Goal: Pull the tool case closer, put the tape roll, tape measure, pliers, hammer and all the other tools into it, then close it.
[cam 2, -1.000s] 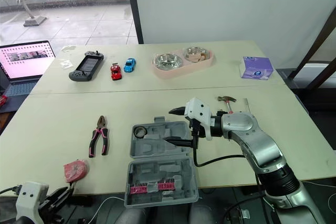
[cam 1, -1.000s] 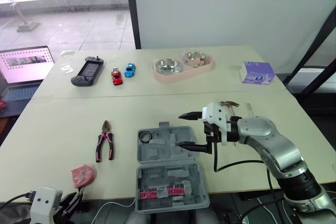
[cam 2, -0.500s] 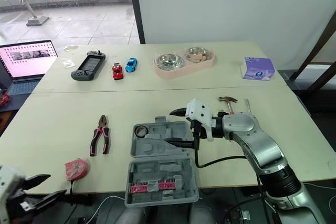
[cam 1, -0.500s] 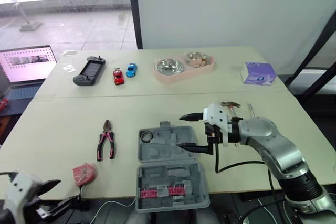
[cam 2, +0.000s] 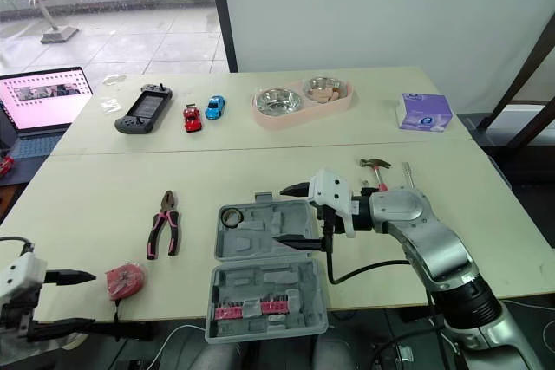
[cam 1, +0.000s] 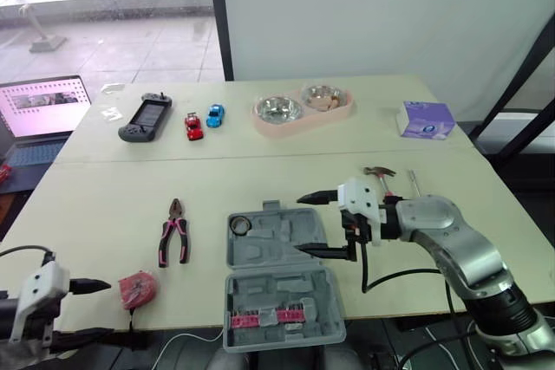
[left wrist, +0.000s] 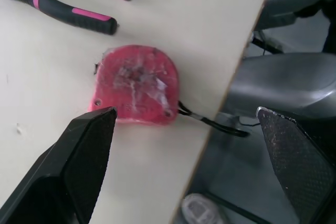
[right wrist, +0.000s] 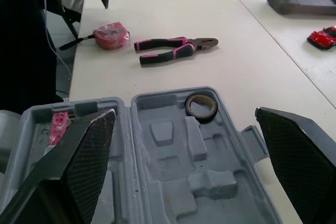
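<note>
left fingers (cam 1: 91, 284) now beside tape measure (cam 1: 137, 289)

Daylight pours in through the window (cam 1: 104, 6) far beyond my left gripper, so the table (cam 1: 104, 205) reads bright and even. Shadows are soft and short, and a faint one lies under my right gripper's spread fingers on the open tool case (cam 1: 277, 275). The steel bowls (cam 1: 277, 110) further out throw small glints. The laptop (cam 1: 43, 106) screen glows pale pink, nearly washed out. Just ahead of my left gripper (left wrist: 184, 114), the tape measure (left wrist: 137, 83) carries white glare on its red face. Its wide-apart fingers look soft up close, and the floor past the table edge seems out of focus.
</note>
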